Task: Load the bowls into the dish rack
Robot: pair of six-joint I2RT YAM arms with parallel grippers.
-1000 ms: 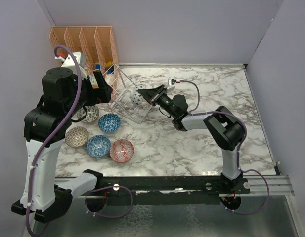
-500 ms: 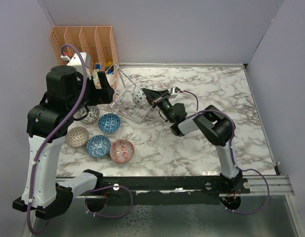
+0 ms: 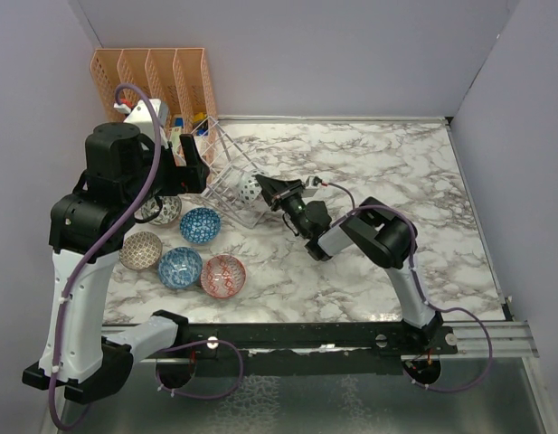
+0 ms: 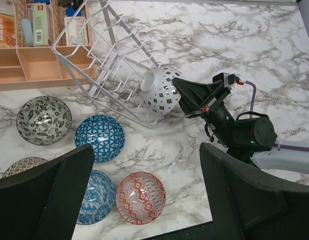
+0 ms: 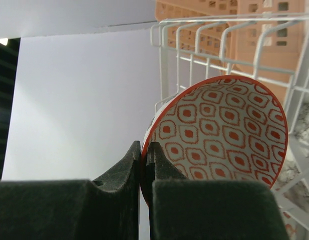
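The right gripper (image 5: 144,150) is closed tightly on the rim of a bowl (image 5: 219,135), with one finger inside and one outside. This bowl has a red-orange pattern inside and stands on its edge against the wires of the dish rack (image 4: 106,60). The left gripper (image 4: 146,147) hangs above, its fingers wide apart and holding nothing. Five other bowls (image 4: 100,137) lie on the marble table (image 4: 234,45) beside the rack.

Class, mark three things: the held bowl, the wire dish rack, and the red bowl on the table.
held bowl (image 4: 162,94), left wrist view, on its dotted outer wall.
dish rack (image 4: 114,67), left wrist view, on its wire grid.
red bowl (image 4: 140,197), left wrist view, on its patterned inside.
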